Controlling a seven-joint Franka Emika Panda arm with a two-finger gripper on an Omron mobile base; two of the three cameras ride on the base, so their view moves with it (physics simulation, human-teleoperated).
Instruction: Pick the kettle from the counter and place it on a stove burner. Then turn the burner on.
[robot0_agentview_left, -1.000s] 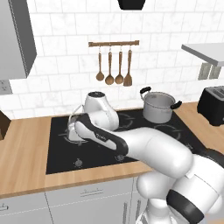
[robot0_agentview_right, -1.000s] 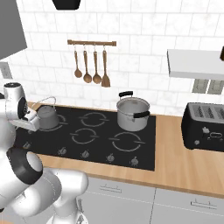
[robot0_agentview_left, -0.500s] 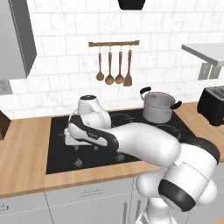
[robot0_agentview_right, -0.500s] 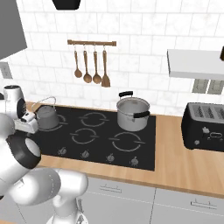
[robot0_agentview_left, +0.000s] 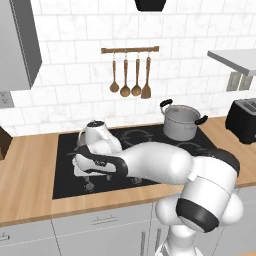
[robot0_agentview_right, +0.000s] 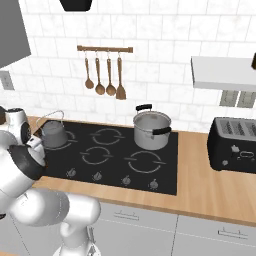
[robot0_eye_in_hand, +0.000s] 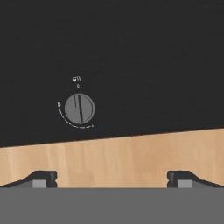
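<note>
- Since the kettle (robot0_agentview_right: 53, 134) already sits on the cooktop's (robot0_agentview_right: 165, 177) back-left ring, away from the desk (robot0_agentview_right: 210, 192), placement looks done.
- What's left: turning the knob (robot0_eye_in_hand: 79, 108).
- With its fingertips (robot0_eye_in_hand: 41, 179) spread wide and empty, the tool (robot0_eye_in_hand: 112, 180) hovers above that knob.

Kitchen: black glass cooktop (robot0_agentview_right: 115, 150) set in wood counter (robot0_agentview_right: 210, 190); white tiled wall, hanging utensil rail (robot0_agentview_right: 105, 49), toaster (robot0_agentview_right: 235, 145), silver pot (robot0_agentview_right: 151, 131).

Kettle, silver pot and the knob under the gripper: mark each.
kettle (robot0_agentview_right: 53, 134), right base view, body.
silver pot (robot0_agentview_right: 151, 131), right base view, side wall.
knob (robot0_eye_in_hand: 79, 108), hand view, dial face.
</note>
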